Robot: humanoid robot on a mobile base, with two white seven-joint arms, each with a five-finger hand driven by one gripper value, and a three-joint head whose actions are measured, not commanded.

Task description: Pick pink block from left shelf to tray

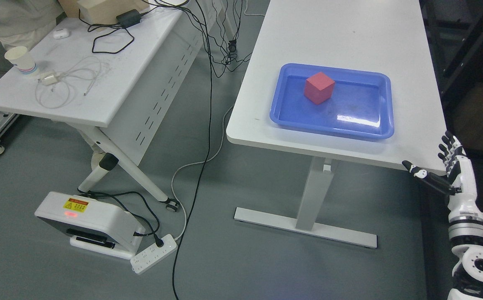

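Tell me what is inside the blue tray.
One pink block sits in the blue tray, toward its rear left. The tray floor beneath the block is covered; the rest is bare.

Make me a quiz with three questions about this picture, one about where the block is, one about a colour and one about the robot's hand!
1. Where is the pink block?
A. On the floor
B. In the tray
C. In the robot's hand

2. What colour is the tray?
A. Blue
B. Green
C. Yellow

3. What is the right hand doing?
A. Squeezing the block
B. Holding a paper cup
C. Open and holding nothing

Answers:
1. B, the block sits on the tray's floor, toward its far left part.
2. A, the tray is blue against the white table.
3. C, the fingers are spread beside the table's near right corner, well away from the block.
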